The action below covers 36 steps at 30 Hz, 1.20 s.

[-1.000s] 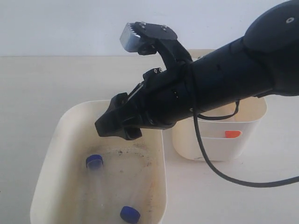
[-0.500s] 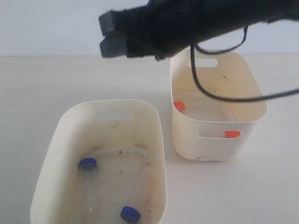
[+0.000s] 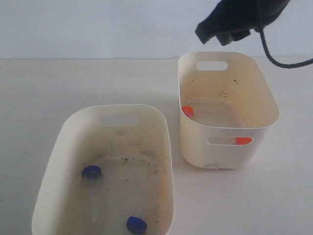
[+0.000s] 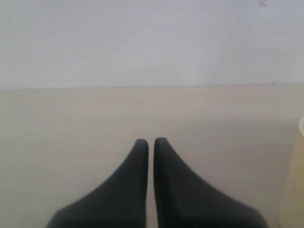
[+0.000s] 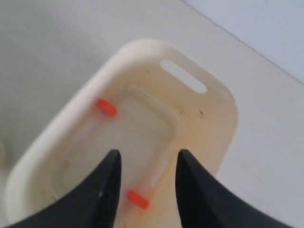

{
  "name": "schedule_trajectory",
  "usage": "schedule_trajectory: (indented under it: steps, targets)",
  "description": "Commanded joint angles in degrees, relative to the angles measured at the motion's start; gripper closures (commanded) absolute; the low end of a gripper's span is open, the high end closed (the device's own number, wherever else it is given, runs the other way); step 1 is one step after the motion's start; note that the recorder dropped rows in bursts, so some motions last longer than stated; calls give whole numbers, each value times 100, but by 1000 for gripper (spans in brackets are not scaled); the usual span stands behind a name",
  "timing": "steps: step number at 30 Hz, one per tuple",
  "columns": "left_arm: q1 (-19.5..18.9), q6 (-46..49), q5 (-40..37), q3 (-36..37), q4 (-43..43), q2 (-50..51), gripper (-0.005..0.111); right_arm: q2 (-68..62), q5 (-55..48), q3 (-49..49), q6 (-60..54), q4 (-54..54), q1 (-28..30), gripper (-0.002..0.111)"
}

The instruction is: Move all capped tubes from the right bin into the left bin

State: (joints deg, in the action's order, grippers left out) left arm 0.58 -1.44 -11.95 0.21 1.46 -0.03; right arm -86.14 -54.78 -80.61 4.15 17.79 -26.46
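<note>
Your right gripper (image 5: pixel 148 156) hangs over the right bin (image 3: pixel 268 105), jaws apart with nothing between them. Your left gripper (image 4: pixel 150 142) is closed and empty over bare table (image 4: pixel 71 118).

Two orange-capped tubes lie on the right bin's floor. One (image 3: pixel 187 111) is close by the left wall. The other (image 3: pixel 243 140) is at the near wall, its cap showing through the slot handle. Two blue-capped tubes lie in the left bin (image 3: pixel 164 147) among dark specks, one (image 3: pixel 91 172) toward the left wall and one (image 3: pixel 136 224) at the near end. By that count, half the job is left.

Expect these tubes to be light and stiff. The clear plastic is probably slick, and being round they may roll or squirt out of a loose pinch. Take hold across the body just below the cap, so the cap's edge acts as a stop. Both orange ones sit near walls, so you'll likely have little room for the wall-side finger.
</note>
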Motion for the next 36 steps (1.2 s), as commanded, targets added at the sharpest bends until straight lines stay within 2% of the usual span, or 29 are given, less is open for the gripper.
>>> schedule_trajectory:
  steps: [1, 4, 7, 11, 23, 30, 36]
  targets:
    - [-2, -54, 35, -21, -36, 3, 102, -470, -767, -258, 243, 433, 23, 72]
    - [-2, -54, 35, -21, -36, 3, 102, -948, -1168, -605, 243, 405, 53, 72]
    - [-2, -54, 35, -21, -36, 3, 102, -1455, -1518, -1032, -229, 10, 267, 72]
    - [-2, -54, 35, -21, -36, 3, 102, -1765, -1518, -1336, -1960, -936, 555, 72]
    - [-2, -54, 35, -21, -36, 3, 102, -2071, -1518, -1313, -3309, -1019, 601, 72]
    - [-2, -54, 35, -21, -36, 3, 102, -2110, -1518, -790, -4919, -920, 601, 72]
    - [-2, -54, 35, -21, -36, 3, 102, -2110, -1473, -389, -5459, -839, 773, 72]
